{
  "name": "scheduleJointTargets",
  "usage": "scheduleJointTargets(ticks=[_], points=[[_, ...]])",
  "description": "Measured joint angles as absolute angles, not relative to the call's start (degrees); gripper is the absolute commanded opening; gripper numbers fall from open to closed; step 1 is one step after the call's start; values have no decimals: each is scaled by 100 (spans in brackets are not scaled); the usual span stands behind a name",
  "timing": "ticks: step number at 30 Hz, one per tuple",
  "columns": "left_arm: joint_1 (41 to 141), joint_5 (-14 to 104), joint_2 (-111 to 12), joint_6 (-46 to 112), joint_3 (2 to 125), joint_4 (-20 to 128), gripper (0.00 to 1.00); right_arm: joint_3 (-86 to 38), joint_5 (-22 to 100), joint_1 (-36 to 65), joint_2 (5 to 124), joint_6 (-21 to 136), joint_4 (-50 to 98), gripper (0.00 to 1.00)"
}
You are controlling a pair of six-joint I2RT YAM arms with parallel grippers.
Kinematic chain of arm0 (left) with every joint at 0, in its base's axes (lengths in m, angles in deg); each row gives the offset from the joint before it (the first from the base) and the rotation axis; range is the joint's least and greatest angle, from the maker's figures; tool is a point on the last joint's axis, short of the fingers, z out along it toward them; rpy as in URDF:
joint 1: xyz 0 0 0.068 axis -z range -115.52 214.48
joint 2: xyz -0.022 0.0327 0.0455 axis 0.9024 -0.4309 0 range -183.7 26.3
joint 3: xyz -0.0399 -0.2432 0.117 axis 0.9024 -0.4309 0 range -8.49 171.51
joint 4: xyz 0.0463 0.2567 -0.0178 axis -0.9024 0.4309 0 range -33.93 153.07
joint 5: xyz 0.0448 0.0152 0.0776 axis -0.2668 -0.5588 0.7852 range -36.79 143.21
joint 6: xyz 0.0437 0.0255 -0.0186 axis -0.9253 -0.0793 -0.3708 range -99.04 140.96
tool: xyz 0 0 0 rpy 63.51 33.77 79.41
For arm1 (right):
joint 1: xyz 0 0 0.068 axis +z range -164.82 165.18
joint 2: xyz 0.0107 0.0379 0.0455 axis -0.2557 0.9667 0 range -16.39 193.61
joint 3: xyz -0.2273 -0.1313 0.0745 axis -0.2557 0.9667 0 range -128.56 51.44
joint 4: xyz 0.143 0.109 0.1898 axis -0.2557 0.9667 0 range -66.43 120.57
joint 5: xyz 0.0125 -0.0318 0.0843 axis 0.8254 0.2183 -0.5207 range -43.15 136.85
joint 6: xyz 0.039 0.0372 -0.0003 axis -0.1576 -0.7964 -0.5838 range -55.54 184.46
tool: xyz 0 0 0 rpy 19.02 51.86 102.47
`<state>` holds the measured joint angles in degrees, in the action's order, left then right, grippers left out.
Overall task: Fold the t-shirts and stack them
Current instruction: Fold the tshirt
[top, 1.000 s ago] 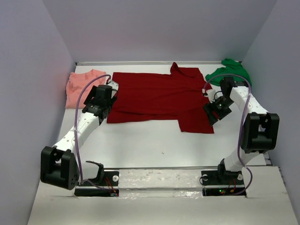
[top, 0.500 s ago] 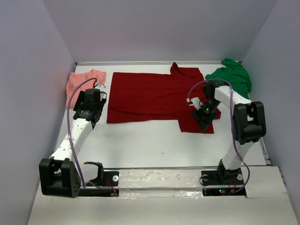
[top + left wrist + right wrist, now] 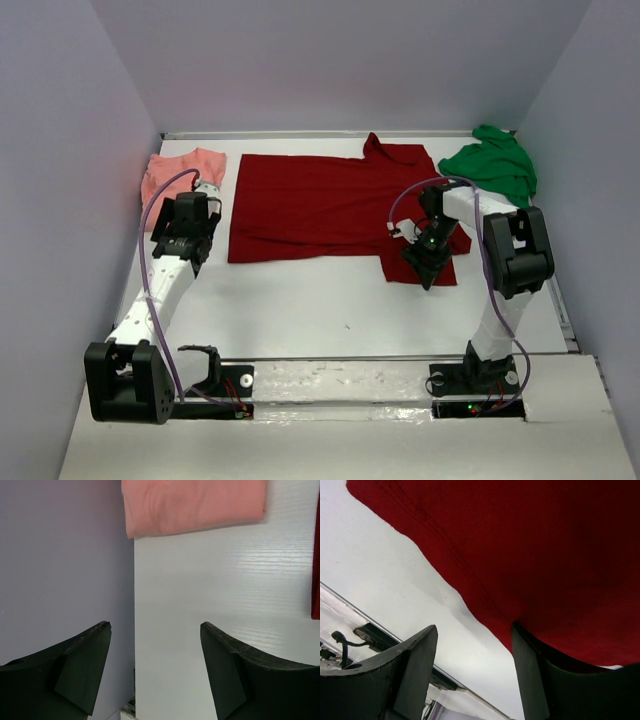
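The dark red t-shirt (image 3: 330,205) was spread flat mid-table (image 3: 320,300), with the salmon-pink t-shirt (image 3: 180,172) far left and the green t-shirt (image 3: 495,165) far right. The left gripper (image 3: 155,630) had its fingers spread wide over bare table. The right gripper (image 3: 472,630) sat at the red one's near right hem, fingers apart, not pinching anything

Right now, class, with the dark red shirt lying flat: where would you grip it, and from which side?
I'd take the dark red shirt by the edge of its near right corner, coming from the near side. Flat cloth offers only edges, that corner juts out, and the open right tool hangs there.
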<state>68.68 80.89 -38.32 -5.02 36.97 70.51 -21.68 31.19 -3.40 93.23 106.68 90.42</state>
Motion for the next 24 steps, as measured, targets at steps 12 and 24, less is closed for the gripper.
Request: scheduleJointTargets(ticks=[12,24], points=[[6811,8168,-3648,-508,3600,7046,84,-2435,3183,-303,9605,10471,9079,58],[6811,8175,-3648,-517,3600,7046,84,-2629,3651,-176,9863,10209,8972,17]])
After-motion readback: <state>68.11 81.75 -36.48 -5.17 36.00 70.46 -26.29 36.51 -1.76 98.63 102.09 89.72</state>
